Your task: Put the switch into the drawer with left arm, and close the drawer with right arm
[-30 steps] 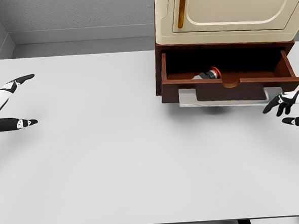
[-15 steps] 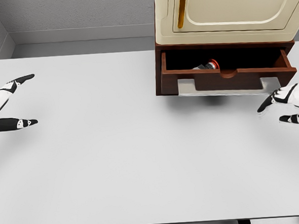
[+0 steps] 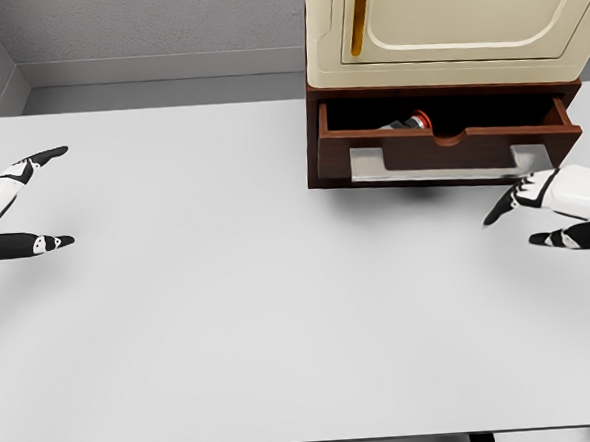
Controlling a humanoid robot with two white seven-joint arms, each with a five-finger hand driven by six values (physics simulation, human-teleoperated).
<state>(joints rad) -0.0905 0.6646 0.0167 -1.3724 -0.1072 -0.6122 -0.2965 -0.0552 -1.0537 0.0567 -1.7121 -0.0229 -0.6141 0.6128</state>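
The right hand has its fingers spread and holding nothing: the upper fingers point left toward the drawer, the thumb lies below them, apart. Their tips sit just below and in front of the drawer's lower right corner; whether they touch the wood I cannot tell. That placement suits a push, so I judge the hand is set against the front to shove it home. The white forearm comes in from the right edge, low and nearly level with the table.

The left hand is at the far left edge, fingers wide apart like an open claw, one up, one down, gripping nothing, well away from everything; it looks parked because its part is done.

The switch lies inside the drawer, its red cap showing above the front panel near the notch. The drawer stands only part open under the cream cabinet, so closing is under way, not finished
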